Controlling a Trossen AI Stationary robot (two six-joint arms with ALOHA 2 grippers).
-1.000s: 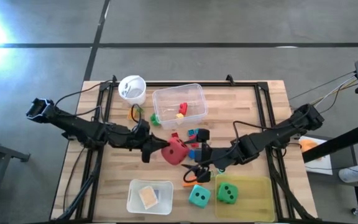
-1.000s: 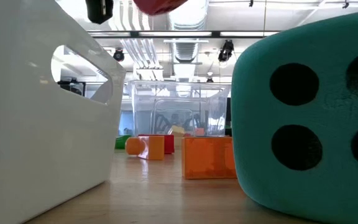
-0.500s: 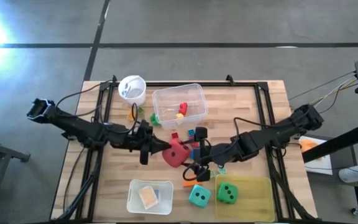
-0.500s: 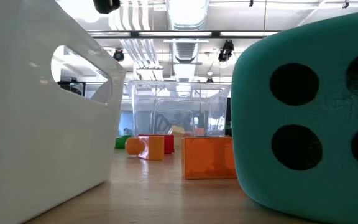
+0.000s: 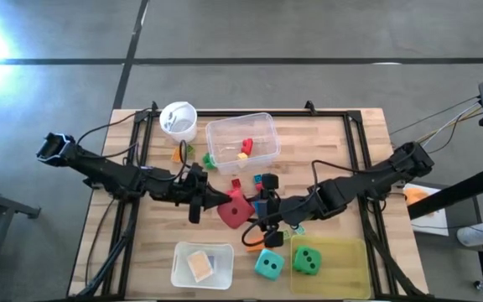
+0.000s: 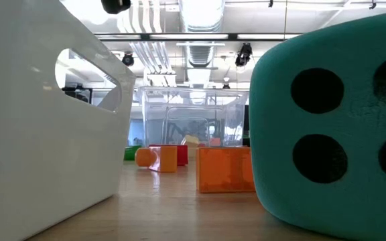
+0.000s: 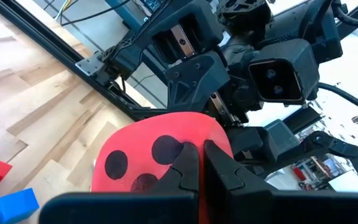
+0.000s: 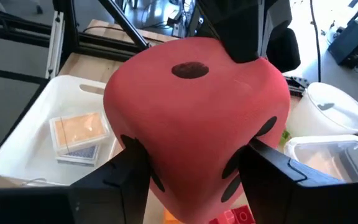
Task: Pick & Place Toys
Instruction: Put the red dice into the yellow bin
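As seen from the high view, a red dotted die (image 5: pixel 236 209) sits at mid-tabletop (image 5: pixel 367 134) between both arms. Left gripper (image 5: pixel 211 199): at the die's left side, fingers pinched shut on a fold of it. Right gripper (image 5: pixel 258 214): at the die's right side, fingers spread around it. Clear tub (image 5: pixel 241 141): far centre, holding a few small red and yellow blocks. White cup (image 5: pixel 179 120): left of the tub. Teal die (image 5: pixel 267 265) and green die (image 5: pixel 307 260): near edge, the green one on a yellow tray (image 5: pixel 350 268). White bin (image 5: pixel 201 265): near left.

Low view: teal die (image 6: pixel 334 127) fills the right, white bin (image 6: pixel 39 120) the left, orange block (image 6: pixel 224 169) between them, clear tub (image 6: pixel 189 120) behind.

Left wrist view: closed fingers (image 7: pixel 188 168) nip the red die (image 7: pixel 142 158); the other arm's gripper stands just beyond it.

Right wrist view: fingers (image 8: pixel 126 168) flank the red die (image 8: pixel 197 118), both touching its sides.
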